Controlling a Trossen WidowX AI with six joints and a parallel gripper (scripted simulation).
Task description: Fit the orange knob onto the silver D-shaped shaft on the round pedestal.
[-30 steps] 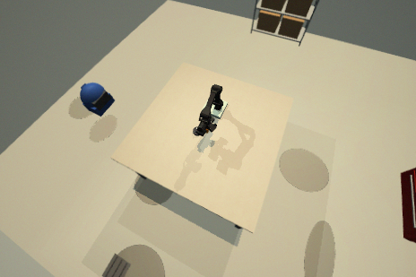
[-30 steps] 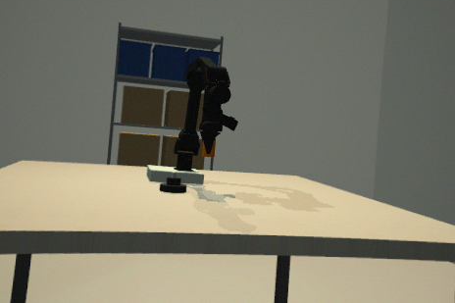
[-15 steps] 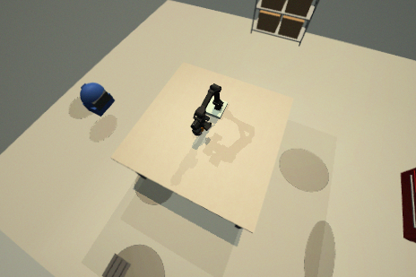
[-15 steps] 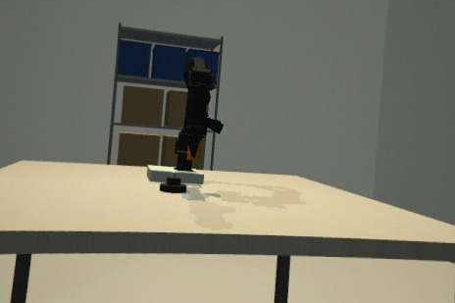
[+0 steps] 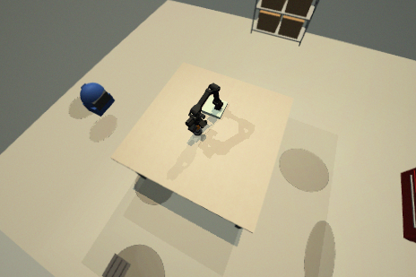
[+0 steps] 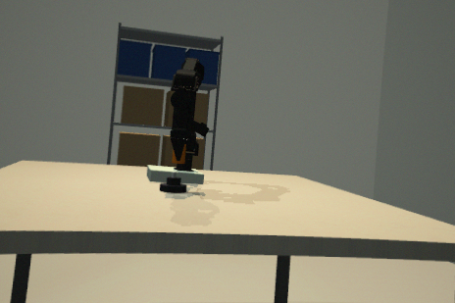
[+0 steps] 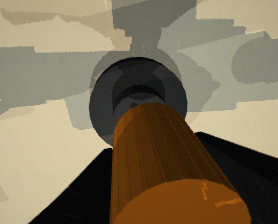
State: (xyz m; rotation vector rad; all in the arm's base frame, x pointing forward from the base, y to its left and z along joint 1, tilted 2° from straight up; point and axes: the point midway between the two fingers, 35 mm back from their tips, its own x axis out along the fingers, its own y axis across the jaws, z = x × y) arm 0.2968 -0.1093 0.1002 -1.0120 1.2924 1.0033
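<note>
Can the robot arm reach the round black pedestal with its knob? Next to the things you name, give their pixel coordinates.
Probably yes: the jaws hold the orange knob (image 6: 178,155) (image 7: 155,145) above the round black pedestal (image 6: 173,187) (image 7: 101,110), and nothing seems to stand between them.

Orange knob (image 5: 198,127) (image 7: 150,150) with fine lengthwise lines; dark grey-black round pedestal (image 5: 197,134) (image 6: 173,187) (image 7: 100,107); pale tan table (image 5: 233,159) (image 6: 235,219); blue-and-black helmet (image 5: 92,94).
</note>
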